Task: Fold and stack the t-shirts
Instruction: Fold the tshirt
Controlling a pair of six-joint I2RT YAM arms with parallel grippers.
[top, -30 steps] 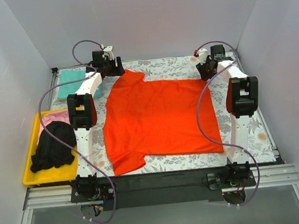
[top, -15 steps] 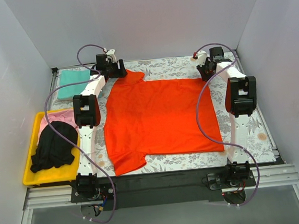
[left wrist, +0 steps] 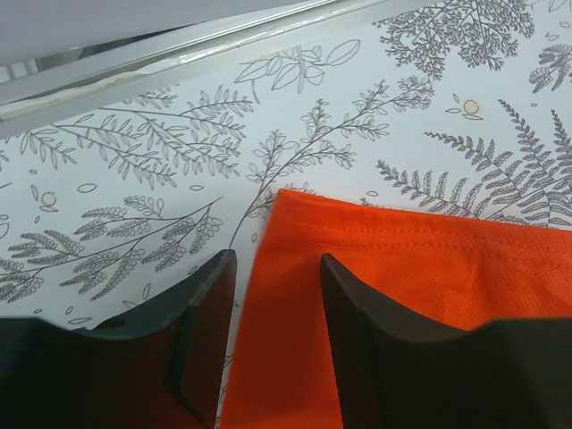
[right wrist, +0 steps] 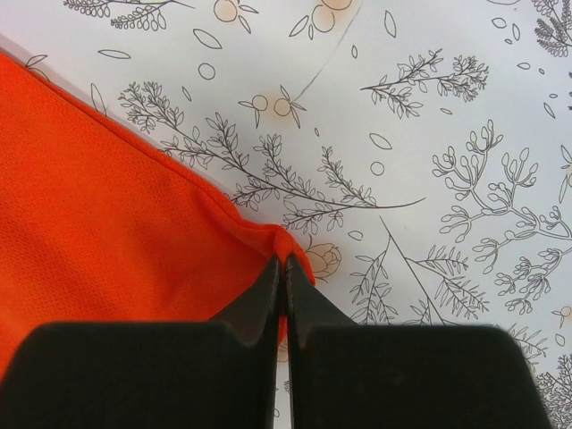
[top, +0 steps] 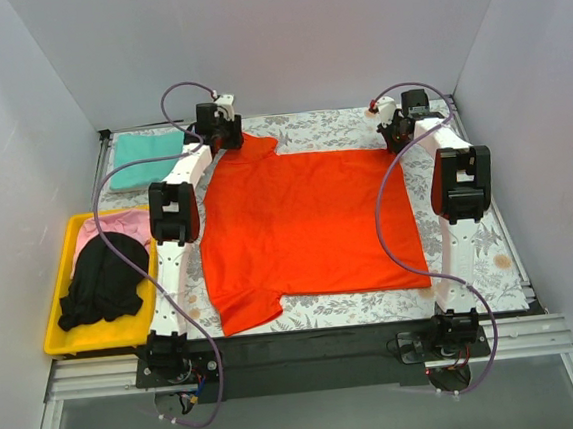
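Observation:
The orange-red t-shirt (top: 302, 223) lies spread flat on the grey floral cloth (top: 339, 125). My left gripper (top: 227, 134) is open at the shirt's far left sleeve; in the left wrist view its jaws (left wrist: 277, 268) straddle the sleeve's edge (left wrist: 402, 250) without closing on it. My right gripper (top: 392, 137) is shut on the shirt's far right corner, pinched between the fingers (right wrist: 284, 264) in the right wrist view. A teal shirt (top: 145, 147) lies folded at the far left. A black shirt (top: 102, 281) and a pink shirt (top: 117, 226) lie in the yellow tray (top: 62, 340).
The yellow tray stands at the left edge beside the left arm. White walls enclose the table on three sides. A metal rail (left wrist: 179, 45) runs along the far edge, close to the left gripper.
My left gripper has moved slightly right along the far edge, staying at the orange-red shirt's sleeve. The right gripper has stayed at the corner.

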